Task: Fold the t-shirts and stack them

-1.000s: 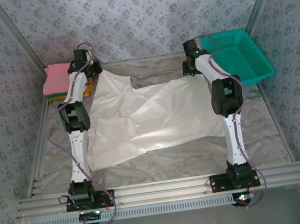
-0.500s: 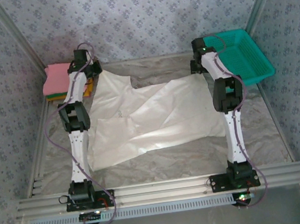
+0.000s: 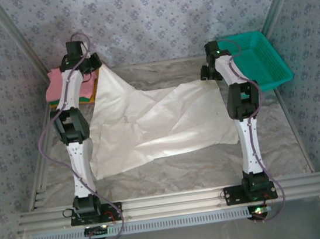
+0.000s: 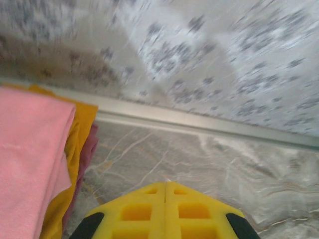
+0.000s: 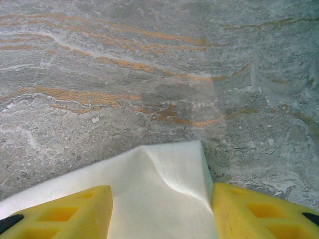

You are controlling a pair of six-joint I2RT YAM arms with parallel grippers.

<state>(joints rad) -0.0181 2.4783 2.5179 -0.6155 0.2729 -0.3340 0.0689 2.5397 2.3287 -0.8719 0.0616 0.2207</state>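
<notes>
Crumpled white t-shirt (image 3: 155,126) spread across table (image 3: 173,174) centre; far-left corner seen raised to left gripper (image 3: 91,68), beside pink-topped folded stack (image 3: 55,87). Right gripper (image 3: 206,73) placed over far-right corner, near teal basket (image 3: 258,59).

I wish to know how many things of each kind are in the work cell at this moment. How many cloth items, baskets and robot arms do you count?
white t-shirt, laid open: 1
pile of folded shirts, pink on top: 1
teal basket: 1
robot arms: 2 (left arm, right arm)
Total: 5
</notes>
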